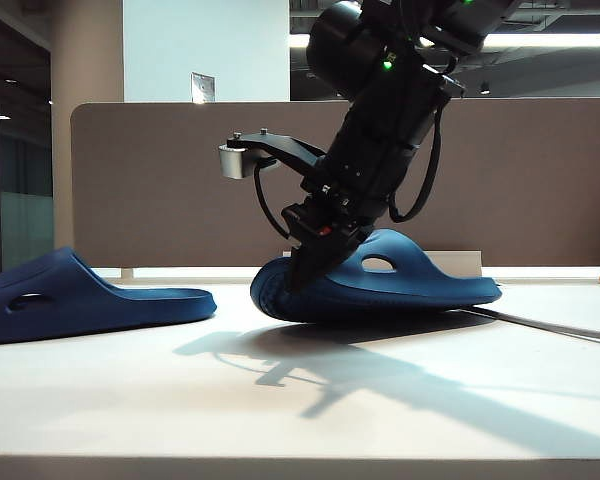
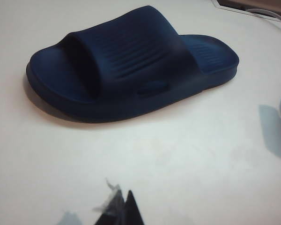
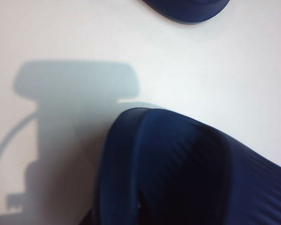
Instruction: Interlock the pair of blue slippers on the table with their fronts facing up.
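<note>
At the right end effector (image 1: 305, 262), near the middle of the surface (image 1: 280, 420): fingers clenched on the toe rim of the held slipper (image 1: 400, 285), toe tipped up clear of the surface, heel end down, strap uppermost. Toward the left edge, lying flat and untouched: the second slipper (image 1: 80, 300), strap up, well apart from the first. Above bare surface near that one: the left end effector (image 2: 124, 211), closed on nothing.

Likely step in hand: setting down the first of the pair. Next, probably: letting go of it, leaving it strap up on the surface about where it is, still apart from its mate.

Counted: two slippers, two end effectors, one surface.
</note>
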